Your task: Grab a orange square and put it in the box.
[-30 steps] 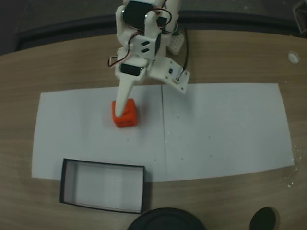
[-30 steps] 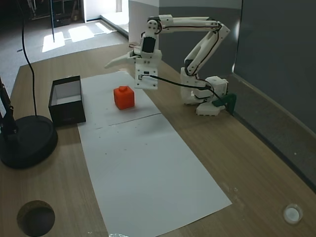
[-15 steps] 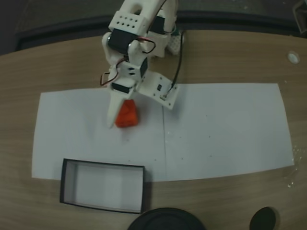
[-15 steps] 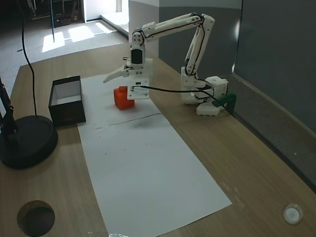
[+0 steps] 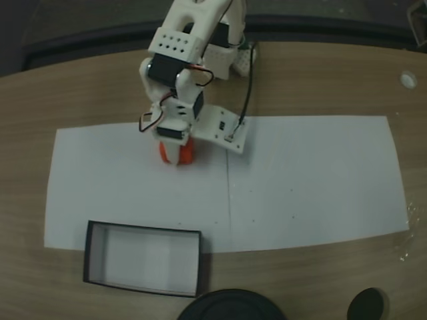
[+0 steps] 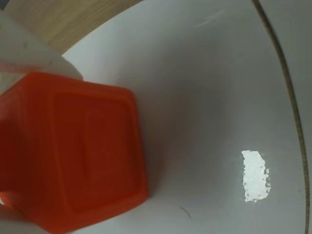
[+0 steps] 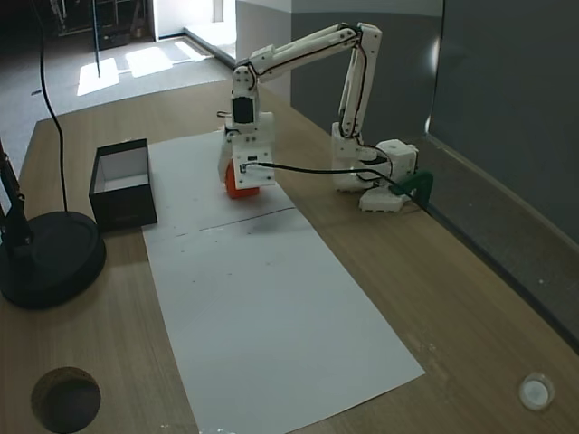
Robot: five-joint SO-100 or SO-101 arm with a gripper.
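Observation:
The orange square (image 5: 187,154) rests on the white paper, left of its centre fold. My gripper (image 5: 176,157) has come straight down onto it, and both white fingers are closing around its sides, but it is not yet shut on the cube. In the wrist view the orange square (image 6: 83,156) sits large at the left, with one white finger (image 6: 34,53) against its upper edge. Seen from the side, the orange square (image 7: 238,191) peeks out under the gripper (image 7: 234,184). The box (image 5: 143,231), black-walled and pale inside, lies near the front edge, apart from the cube, and the box (image 7: 122,209) holds nothing.
White paper (image 5: 307,180) covers the middle of the wooden table. A round black base (image 5: 230,307) stands beside the box, and a dark round hole (image 5: 367,307) lies in the table to its right. A small white cap (image 5: 407,80) sits far right.
The arm has dropped onto the cube and the fingers, spread wide before, are now closing around its sides. The cube stays on the paper.

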